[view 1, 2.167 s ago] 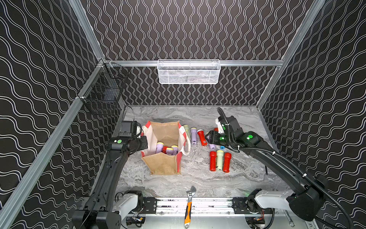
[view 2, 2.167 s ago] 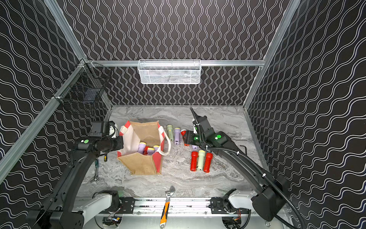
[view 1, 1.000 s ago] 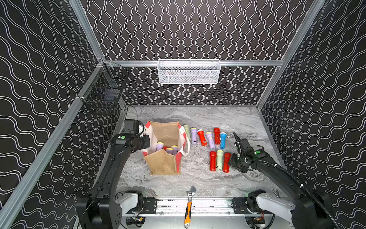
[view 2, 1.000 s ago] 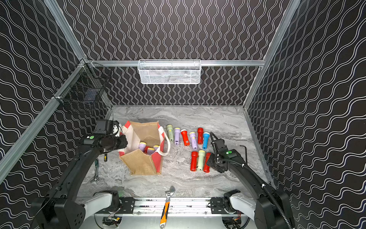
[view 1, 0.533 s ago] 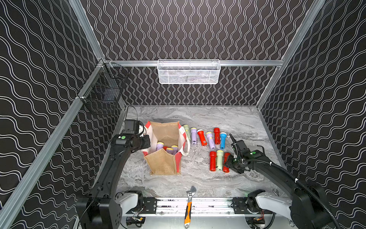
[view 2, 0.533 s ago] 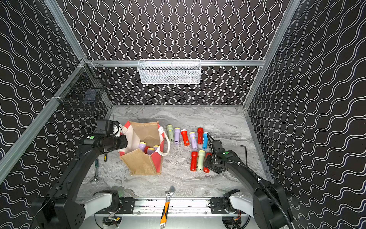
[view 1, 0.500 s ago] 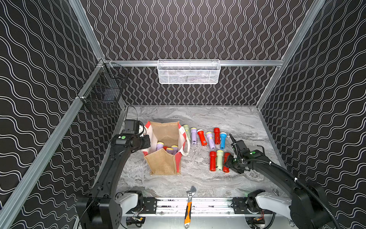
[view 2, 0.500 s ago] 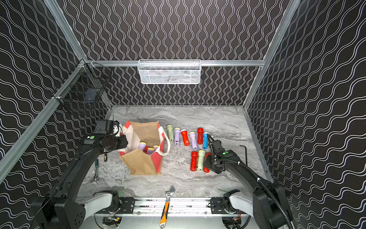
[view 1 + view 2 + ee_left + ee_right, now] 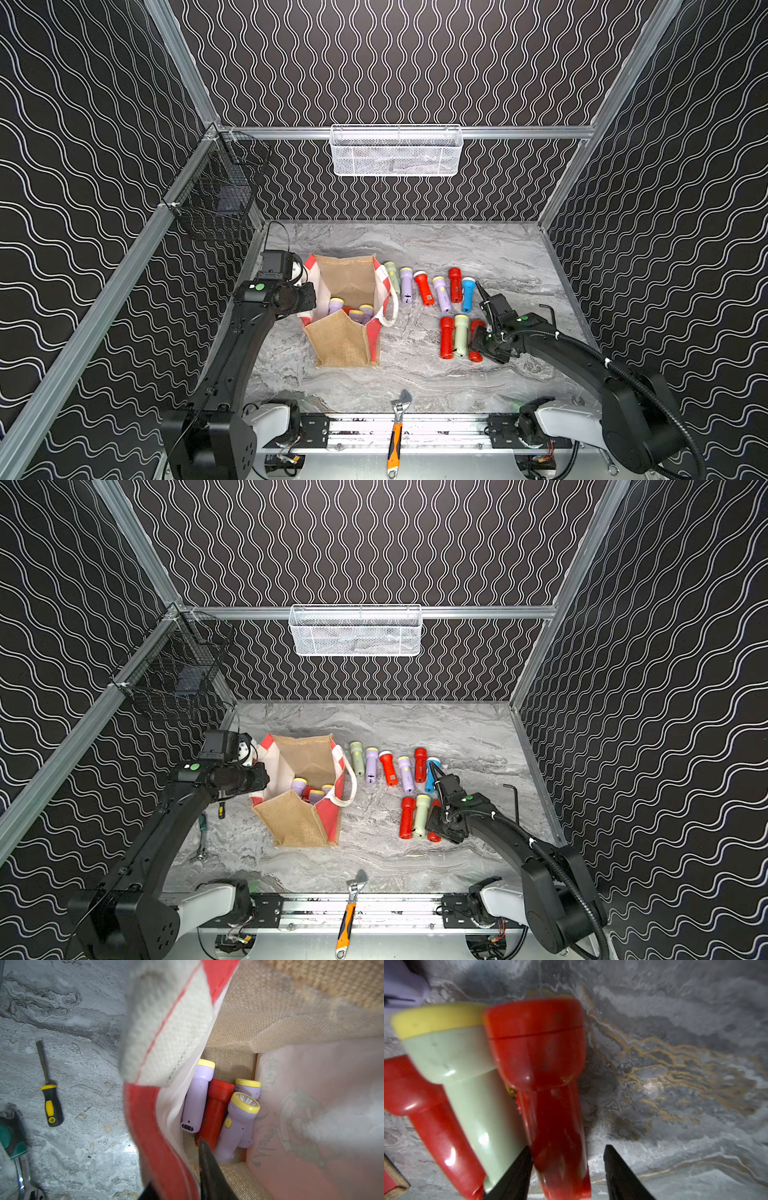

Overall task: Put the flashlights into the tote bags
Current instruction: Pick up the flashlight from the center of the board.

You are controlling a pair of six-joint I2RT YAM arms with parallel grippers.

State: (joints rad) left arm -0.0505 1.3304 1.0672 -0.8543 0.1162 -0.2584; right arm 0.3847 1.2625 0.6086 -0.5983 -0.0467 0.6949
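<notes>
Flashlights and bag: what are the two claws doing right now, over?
Left gripper shut on tote bag side panel, holding it open. Right gripper open, straddling red flashlight handle, not yet clamped. Pale green flashlight tight alongside, crowding the grasp.

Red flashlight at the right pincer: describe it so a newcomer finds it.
Find the tan tote bag on the marble table; toward the right arm lie two rows of flashlights, the nearer a trio. The red flashlight ends that trio farthest from the bag, its handle straddled by the open right pincer. Unlike its pale green neighbour, it has no yellow rim.
</notes>
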